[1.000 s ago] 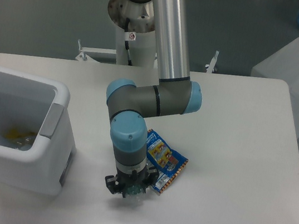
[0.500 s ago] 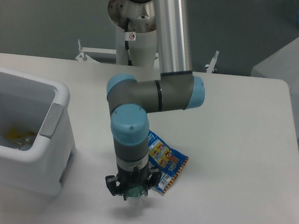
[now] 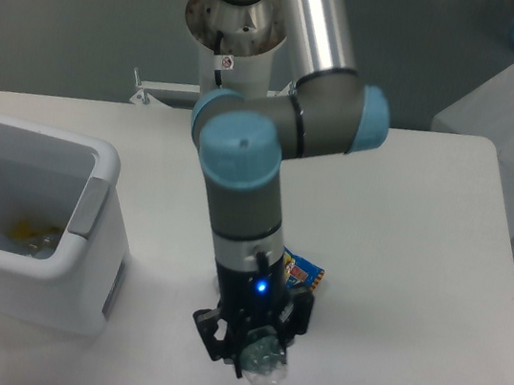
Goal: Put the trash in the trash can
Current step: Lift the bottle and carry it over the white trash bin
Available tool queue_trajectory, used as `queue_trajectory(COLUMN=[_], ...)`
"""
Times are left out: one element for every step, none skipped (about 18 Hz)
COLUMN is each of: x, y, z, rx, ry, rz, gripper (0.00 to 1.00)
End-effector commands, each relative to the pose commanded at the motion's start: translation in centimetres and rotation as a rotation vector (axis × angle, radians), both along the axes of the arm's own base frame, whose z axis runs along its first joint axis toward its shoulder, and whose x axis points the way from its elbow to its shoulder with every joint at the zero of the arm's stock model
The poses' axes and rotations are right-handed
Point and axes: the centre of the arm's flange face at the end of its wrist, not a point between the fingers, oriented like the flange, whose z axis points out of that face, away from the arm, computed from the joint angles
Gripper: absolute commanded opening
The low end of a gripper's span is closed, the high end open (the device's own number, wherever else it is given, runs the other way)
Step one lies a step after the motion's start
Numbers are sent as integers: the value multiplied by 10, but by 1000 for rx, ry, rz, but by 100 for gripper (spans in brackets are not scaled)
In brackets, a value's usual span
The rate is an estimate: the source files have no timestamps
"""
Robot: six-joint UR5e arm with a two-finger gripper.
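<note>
A robot arm reaches down over a white table [image 3: 406,234], seen from a fixed camera above and in front. At the arm's lower end, the end effector [image 3: 250,354] is pinched onto a crushed clear plastic bottle [image 3: 263,366], which bulges out below and to the right of the fingers. The bottle appears lifted off the table, though how high cannot be told.

Just behind the wrist, a crinkled blue foil snack bag [image 3: 301,273] with orange edges lies flat on the table, mostly hidden by the arm.

At the far left stands the trash can [image 3: 87,225], a white rectangular bin with a thick rounded rim and a grey side panel. Something yellowish lies in its bottom.

The step in hand looks like carrying the bottle to the bin. To do it well, the arm should rise enough for the hanging bottle to clear the near rim, travel left, and stop with the bottle over the middle of the opening before the fingers part. The bottle is slippery and held off-centre, so a smooth, unhurried move would be safest.
</note>
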Motion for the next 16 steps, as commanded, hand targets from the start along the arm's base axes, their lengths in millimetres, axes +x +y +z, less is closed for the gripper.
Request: queue_trajectory(x=[-1, -1, 0, 3, 7, 16, 24, 35, 46, 57, 74, 92, 106, 120, 132, 141], y=[0, 0, 0, 1, 5, 8, 3, 1, 3, 3, 3, 8, 10, 9, 6, 8], z=[16, 29, 38, 41, 41, 42, 59, 72, 76, 81, 92, 93, 95, 96, 96, 90], rx=[27, 51, 69, 82, 97, 121, 161, 188, 200, 207, 220, 224, 227, 224, 220, 211], ry=[25, 42, 46, 42, 24, -1, -9, -14, -22, -24, -18, -28, -35, -40, -41, -50], rz=[-4, -6, -16, -28, -54, -96, -131, -161, -187, -205, -231, -263, -285, -302, -316, -328], gripper=[61, 61, 61, 61, 61, 61, 61, 61, 61, 61, 61, 61, 61, 61, 61, 61])
